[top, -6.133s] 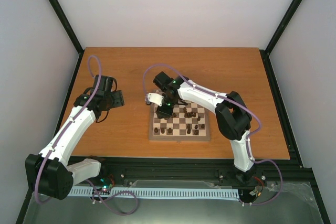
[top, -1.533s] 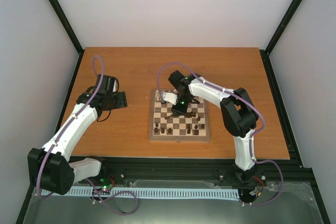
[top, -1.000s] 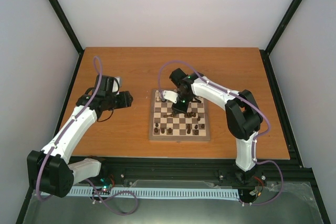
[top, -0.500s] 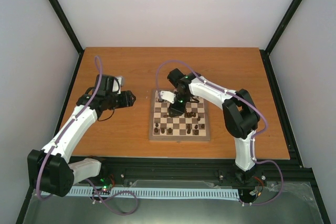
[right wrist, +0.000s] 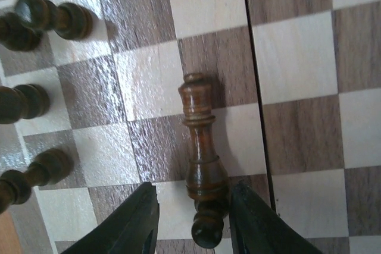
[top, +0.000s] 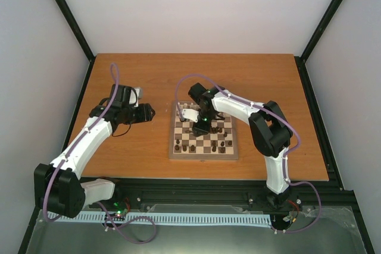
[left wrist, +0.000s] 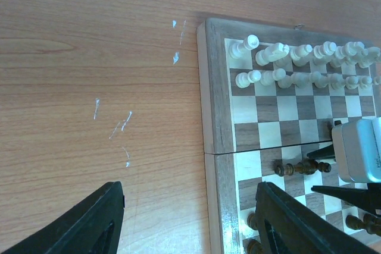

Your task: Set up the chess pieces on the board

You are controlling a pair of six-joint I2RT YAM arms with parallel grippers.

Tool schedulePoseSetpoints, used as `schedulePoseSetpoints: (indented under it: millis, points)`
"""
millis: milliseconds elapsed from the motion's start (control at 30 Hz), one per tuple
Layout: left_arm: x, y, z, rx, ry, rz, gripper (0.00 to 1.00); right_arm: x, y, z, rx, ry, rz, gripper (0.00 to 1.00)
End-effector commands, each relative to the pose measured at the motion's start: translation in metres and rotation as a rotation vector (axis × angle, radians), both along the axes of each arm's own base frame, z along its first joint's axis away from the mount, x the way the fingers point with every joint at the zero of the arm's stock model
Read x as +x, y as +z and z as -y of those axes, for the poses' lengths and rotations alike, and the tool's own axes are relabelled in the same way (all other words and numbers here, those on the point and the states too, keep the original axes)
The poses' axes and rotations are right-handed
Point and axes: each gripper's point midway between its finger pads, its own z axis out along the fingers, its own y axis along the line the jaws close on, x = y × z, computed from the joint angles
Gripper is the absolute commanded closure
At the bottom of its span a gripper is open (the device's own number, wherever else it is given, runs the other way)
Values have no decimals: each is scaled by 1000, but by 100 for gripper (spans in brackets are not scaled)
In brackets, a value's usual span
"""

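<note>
The board (top: 204,156) lies mid-table. Dark brown pieces (top: 196,146) stand scattered on its near half. In the left wrist view the cream-white pieces (left wrist: 297,63) stand in two rows along one edge of the board (left wrist: 208,87). My right gripper (top: 200,125) is low over the board's middle. In its wrist view it (right wrist: 194,193) is open, its fingers (right wrist: 134,221) either side of a dark brown piece (right wrist: 199,141) lying on its side. That piece also shows in the left wrist view (left wrist: 294,168). My left gripper (top: 146,112) (left wrist: 189,197) is open and empty over bare table, left of the board.
Other dark pieces (right wrist: 47,19) (right wrist: 27,102) (right wrist: 30,176) are close to the left of my right gripper. The board's centre seam (right wrist: 257,105) runs just right of the lying piece. Bare wooden table (top: 262,81) surrounds the board, with black frame rails at its edges.
My left gripper has moved right, closer to the board's left edge. My right gripper has shifted slightly right and nearer over the board's middle.
</note>
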Motion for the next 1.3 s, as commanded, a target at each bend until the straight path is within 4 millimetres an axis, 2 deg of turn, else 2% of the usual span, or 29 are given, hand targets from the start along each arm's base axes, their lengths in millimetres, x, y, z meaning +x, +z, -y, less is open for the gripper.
schedulePoseSetpoints:
  millis: [0, 233, 367, 667, 867, 967, 1000, 1133, 1267]
  points:
    - [9, 10, 2, -15, -16, 35, 37, 5, 2, 9, -30, 0, 67, 66]
    - [9, 8, 3, -18, -19, 26, 37, 7, 7, 12, -30, -7, 92, 65]
    - [9, 7, 4, -19, -21, 24, 37, 7, 9, 12, -22, -9, 100, 71]
    - [9, 3, 7, -33, -29, 8, 37, 6, 8, 7, -3, -10, 88, 69]
    - [10, 4, 7, -35, -31, 9, 37, 6, 12, 7, 7, -5, 92, 85]
    - [9, 3, 10, -54, -34, 7, 37, 6, 17, 6, 25, -2, 107, 90]
    - [8, 4, 14, -84, -36, 4, 37, 7, 20, 5, 34, -2, 115, 91]
    - [1, 19, 51, -320, -61, 10, 38, 10, 34, 3, 80, -14, 135, 92]
    - [5, 17, 65, -440, -26, 2, 39, 12, 43, 5, 112, -25, 131, 93]
